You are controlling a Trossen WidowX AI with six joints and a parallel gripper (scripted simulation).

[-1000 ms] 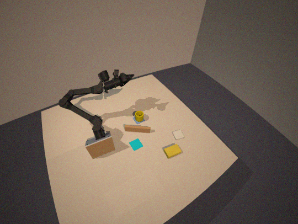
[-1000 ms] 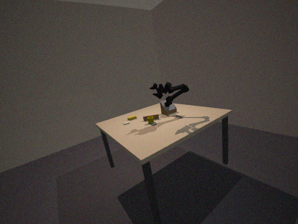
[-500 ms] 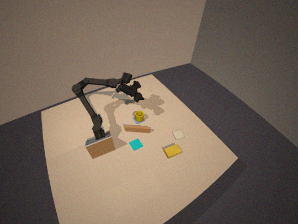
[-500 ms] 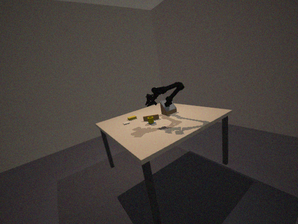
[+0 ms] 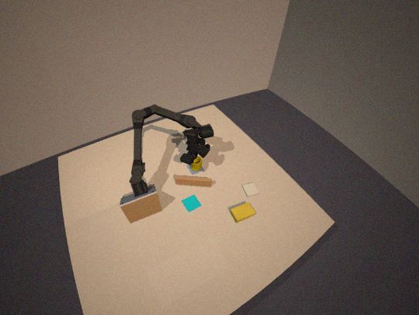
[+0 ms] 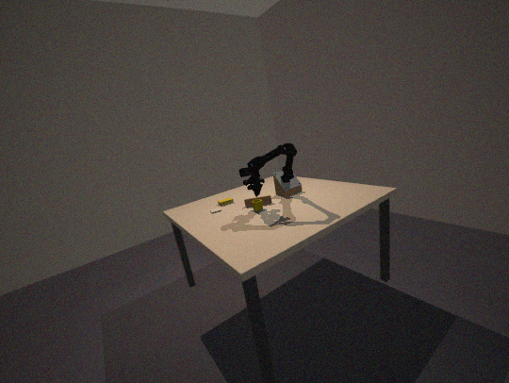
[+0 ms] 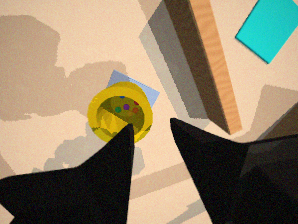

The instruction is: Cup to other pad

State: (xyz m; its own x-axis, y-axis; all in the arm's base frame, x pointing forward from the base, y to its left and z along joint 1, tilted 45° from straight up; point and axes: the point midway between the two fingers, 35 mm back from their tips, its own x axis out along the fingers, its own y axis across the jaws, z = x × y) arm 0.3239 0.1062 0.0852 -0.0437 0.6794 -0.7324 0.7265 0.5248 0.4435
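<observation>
A yellow cup (image 5: 197, 164) (image 6: 256, 205) (image 7: 117, 115) stands upright on a pale blue pad (image 7: 150, 92) (image 5: 191, 167). Several coloured marbles (image 7: 126, 106) lie inside it. The cyan pad (image 5: 191, 202) (image 7: 270, 27) lies on the near side of a wooden bar (image 5: 192, 181) (image 7: 215, 65). My gripper (image 5: 194, 156) (image 6: 256, 193) (image 7: 151, 125) hangs just above the cup, pointing down. Its fingers stand partly apart with nothing between them. In the wrist view the left fingertip overlaps the cup's rim and the gap between the fingers lies to the right of the cup.
The wooden bar lies between the two pads. A yellow block (image 5: 243, 212) (image 6: 225, 202) and a white block (image 5: 250, 188) (image 6: 216, 210) lie to the right. The arm's base stands on a brown box (image 5: 141, 207) (image 6: 287, 186).
</observation>
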